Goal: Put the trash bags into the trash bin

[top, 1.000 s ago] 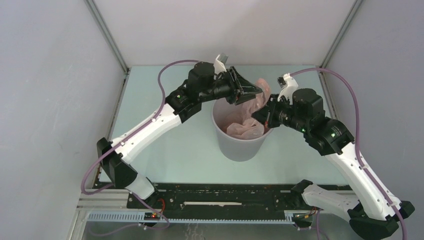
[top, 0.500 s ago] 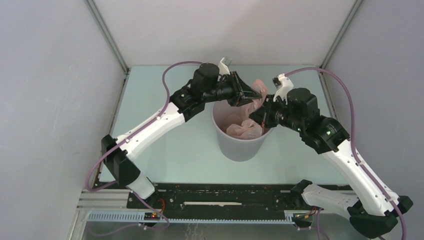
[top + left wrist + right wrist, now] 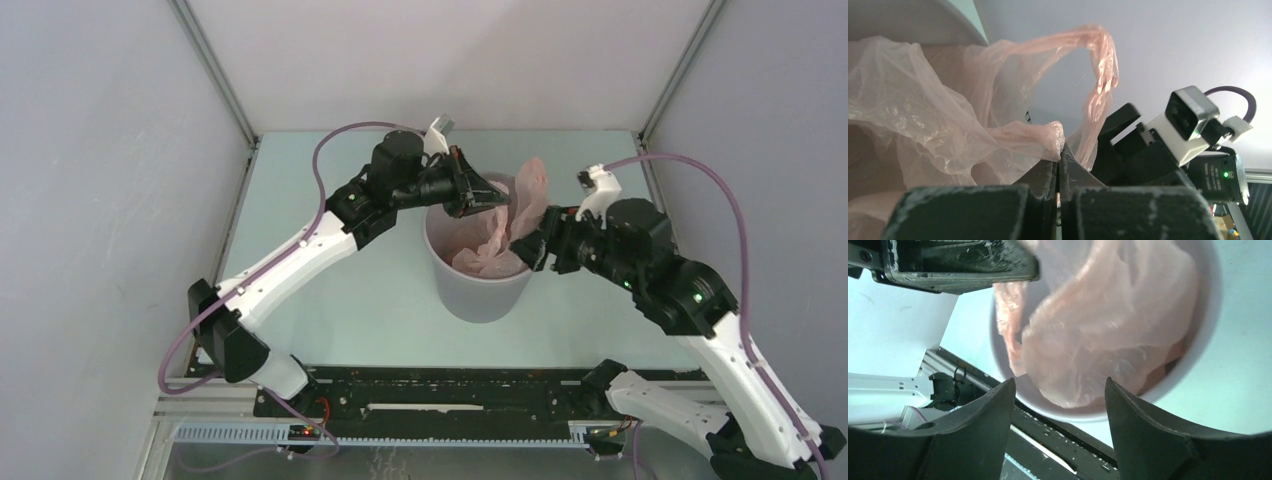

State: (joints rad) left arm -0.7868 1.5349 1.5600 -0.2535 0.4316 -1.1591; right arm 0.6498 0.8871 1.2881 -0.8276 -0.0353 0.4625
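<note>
You have the pale-green worktop (image 3: 330, 300) with the trash bin (image 3: 480, 292) standing upright about midway between its left and right edges. The trash bag (image 3: 527, 188) sits mostly inside the bin, but one loop of film rises above the rim on the far-right side. How deep the rest goes is unclear, because both arms cover part of the opening. Your left gripper (image 3: 1060, 152), over the far rim, is pinched tight on a fold of the film. Your right gripper (image 3: 1058, 390), at the right rim, is spread wide with nothing between its fingers, and it is easy to pick out from above.
</note>
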